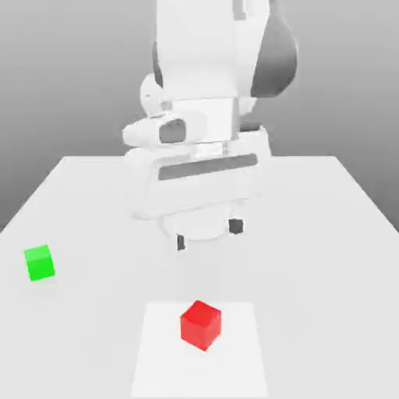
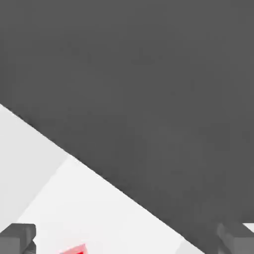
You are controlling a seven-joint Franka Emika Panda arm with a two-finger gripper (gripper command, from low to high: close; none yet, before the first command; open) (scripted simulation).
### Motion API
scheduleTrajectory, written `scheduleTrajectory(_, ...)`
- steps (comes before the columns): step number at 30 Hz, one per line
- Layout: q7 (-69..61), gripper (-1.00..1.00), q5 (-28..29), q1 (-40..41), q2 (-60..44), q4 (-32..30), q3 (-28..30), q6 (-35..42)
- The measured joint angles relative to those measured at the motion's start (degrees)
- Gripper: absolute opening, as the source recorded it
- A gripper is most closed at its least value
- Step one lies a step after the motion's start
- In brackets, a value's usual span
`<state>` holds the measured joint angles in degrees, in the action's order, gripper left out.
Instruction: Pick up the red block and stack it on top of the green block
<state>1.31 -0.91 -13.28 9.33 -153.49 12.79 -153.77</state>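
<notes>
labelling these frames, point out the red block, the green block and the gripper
red block (image 1: 200, 324), exterior view, front corner edge
green block (image 1: 39, 263), exterior view, front face
gripper (image 1: 208, 235), exterior view, midway between its fingertips

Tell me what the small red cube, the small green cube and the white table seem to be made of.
Red cube: looks like solid matte plastic; flat, even faces without gloss, grain or markings. Green cube: same uniform matte look, probably the same material. White table: smooth, matte, featureless, so laminate or painted board, though a render leaves this open.
</notes>
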Motion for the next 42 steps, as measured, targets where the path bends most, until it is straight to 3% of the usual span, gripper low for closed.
scheduleTrajectory(5, -11.0, 0.0, -0.3, -0.4, -10.2, -5.1, 0.3, -6.5)
scheduleTrajectory(10, -16.9, 0.0, -7.0, 2.6, -20.5, -4.1, -4.4, -14.9)
scheduleTrajectory(11, -17.5, -1.0, -7.7, 4.1, -22.6, -3.8, -6.1, -16.7)
scheduleTrajectory(18, -17.6, -1.0, -7.9, 4.6, -23.0, -3.8, -6.6, -16.9)
scheduleTrajectory(24, -12.3, -1.0, -0.6, 3.3, -12.1, -5.4, -3.5, -7.9)
scheduleTrajectory(42, 0.9, -1.0, 8.6, 40.8, -2.8, -4.5, 20.8, 1.4)
